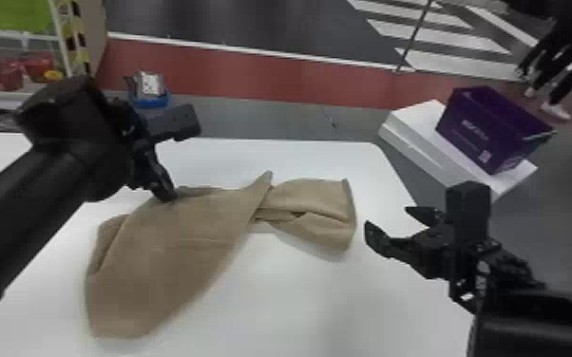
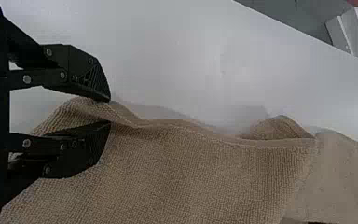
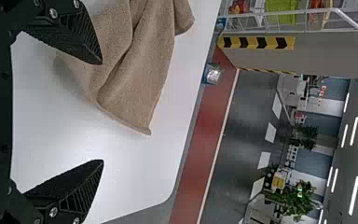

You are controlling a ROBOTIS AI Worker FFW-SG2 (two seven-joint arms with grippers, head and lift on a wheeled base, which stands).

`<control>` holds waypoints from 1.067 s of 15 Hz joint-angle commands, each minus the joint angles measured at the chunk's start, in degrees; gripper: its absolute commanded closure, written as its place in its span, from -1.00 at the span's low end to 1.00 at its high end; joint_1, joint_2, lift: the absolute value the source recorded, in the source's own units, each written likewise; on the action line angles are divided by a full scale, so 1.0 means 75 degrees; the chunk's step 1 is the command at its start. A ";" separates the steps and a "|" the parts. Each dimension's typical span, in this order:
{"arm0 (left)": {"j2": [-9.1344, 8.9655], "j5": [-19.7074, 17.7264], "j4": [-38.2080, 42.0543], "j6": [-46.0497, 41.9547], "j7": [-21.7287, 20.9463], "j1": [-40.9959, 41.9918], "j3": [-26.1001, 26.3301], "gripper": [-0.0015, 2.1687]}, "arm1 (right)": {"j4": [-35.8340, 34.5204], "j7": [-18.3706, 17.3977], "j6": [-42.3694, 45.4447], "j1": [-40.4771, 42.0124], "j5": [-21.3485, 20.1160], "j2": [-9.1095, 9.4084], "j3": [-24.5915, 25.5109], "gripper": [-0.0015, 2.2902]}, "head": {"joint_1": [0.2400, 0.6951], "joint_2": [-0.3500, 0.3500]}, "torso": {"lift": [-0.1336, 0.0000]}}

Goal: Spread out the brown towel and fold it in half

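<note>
"On the white table (image 1: 299, 304), what's the towel doing?"

"Brown towel (image 1: 171, 251) lies creased, not flat. Broad part at the left, running toward the near side; pointed flap at mid-length; folded, rumpled end to the right. White tabletop shows beyond it and at its near right."

"Left gripper (image 1: 183, 159)?"

"At the towel's far edge, left of the pointed flap. Fingers part-way open, a raised ridge of cloth between the tips. Left wrist view has one fingertip (image 2: 100, 91) touching that ridge. Whether the cloth is pinched, I can't tell."

"Right gripper (image 1: 388, 217)?"

"Just beside the towel's right end, apart from it. Fingers wide open, nothing held. Right wrist view agrees: broad gap."

"Surroundings?"

"Purple box (image 1: 484, 128) on a white stand (image 1: 408, 133), past the table's right side. Blue container (image 1: 152, 101) beyond the far edge, something silvery in it. Red floor strip (image 1: 252, 71) farther out, then dark floor with white stripes. Red baskets (image 1: 7, 73) at far left. Right wrist view adds a yellow-and-black striped band (image 3: 256, 43) and green plants (image 3: 296, 200)."
</note>
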State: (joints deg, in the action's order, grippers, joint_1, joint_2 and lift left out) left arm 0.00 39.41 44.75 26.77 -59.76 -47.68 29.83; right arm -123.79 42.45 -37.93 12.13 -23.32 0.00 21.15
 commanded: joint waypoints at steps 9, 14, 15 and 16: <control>-0.0020 0.0675 0.4873 0.2449 -0.1969 0.1342 -0.2091 0.58 | 0.0685 0.0000 0.0632 -0.0317 0.0050 0.0007 0.0004 -0.87 | 1.00 -0.84 | -1.00; 0.0305 0.0698 0.5787 0.2801 -0.2333 0.1447 -0.2876 0.58 | 0.1142 -0.0012 0.0703 -0.0739 -0.0044 0.0007 -0.0218 -0.87 | 0.87 -0.73 | -1.00; 0.0363 0.0698 0.5939 0.2801 -0.2403 0.1471 -0.2994 0.58 | 0.1154 -0.0012 0.0703 -0.0762 -0.0067 0.0007 -0.0242 -0.87 | 0.84 -0.65 | -1.00; 0.0492 0.0698 0.6080 0.2801 -0.2473 0.1483 -0.3087 0.58 | 0.1166 -0.0012 0.0703 -0.0774 -0.0067 0.0007 -0.0277 -0.87 | 0.82 -0.63 | -1.00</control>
State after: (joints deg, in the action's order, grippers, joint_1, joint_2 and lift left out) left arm 2.54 44.62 88.75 47.77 -77.93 -36.74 7.94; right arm -115.29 42.42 -32.66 6.60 -23.64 0.00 19.46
